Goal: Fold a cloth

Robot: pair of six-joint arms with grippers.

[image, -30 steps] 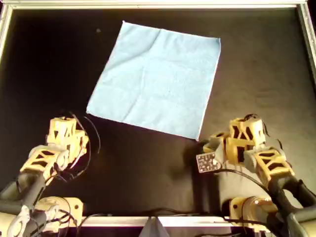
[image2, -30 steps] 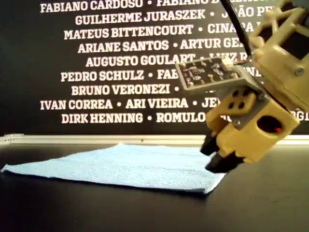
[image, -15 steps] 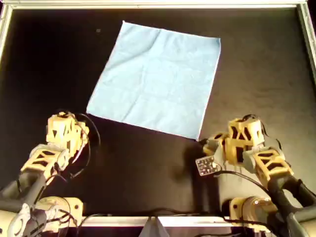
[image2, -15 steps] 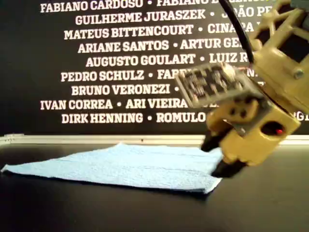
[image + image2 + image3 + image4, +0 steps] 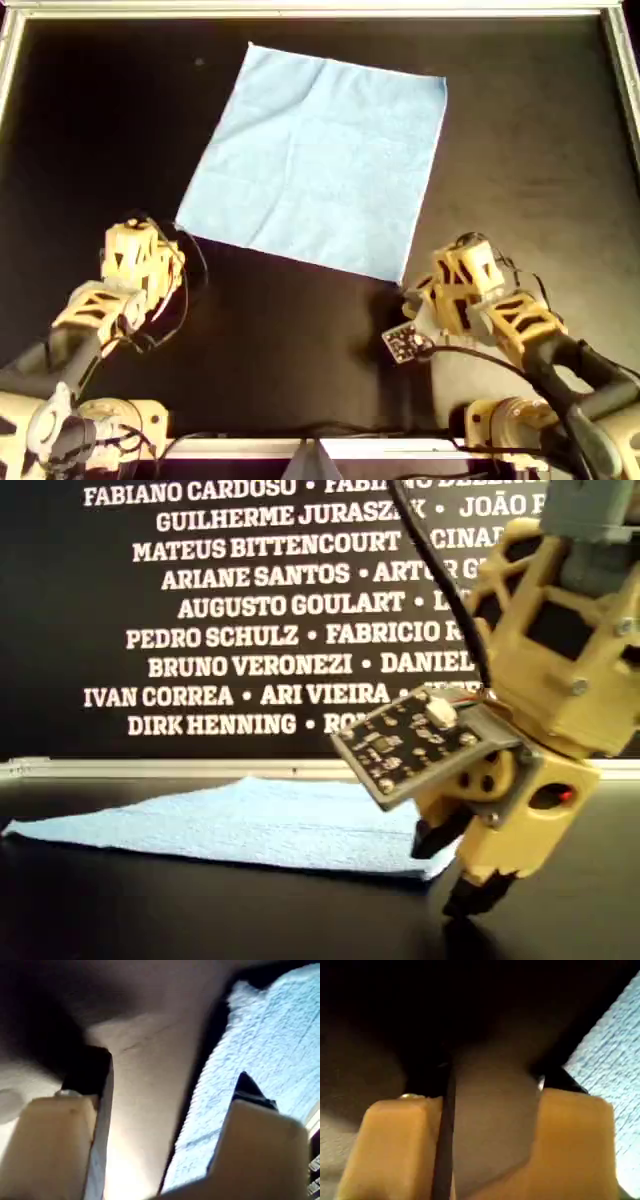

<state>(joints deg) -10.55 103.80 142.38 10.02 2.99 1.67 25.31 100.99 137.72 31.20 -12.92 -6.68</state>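
Cloth [image 5: 318, 160], light blue and thin, lies spread flat on the black table [image 5: 90, 130], in the far middle of the overhead view and turned slightly askew, with faint crease lines crossing it. In the exterior view its far edge can be seen in front of the low metal rail, and the near corner at that view's right is partly hidden by a tan gripper in front of it. A wall of white names [image 5: 230, 610] behind is cut off by that same arm.

Both wrist views are blurred and dim. The left gripper [image 5: 170, 1090] hangs just off the cloth's near corner at the overhead view's left, jaws spread wide with bare table and the cloth's edge between them. The right gripper [image 5: 492, 1082] sits by the near corner at the overhead view's right, jaws likewise apart and empty. A small circuit board [image 5: 402, 342] juts from its side.
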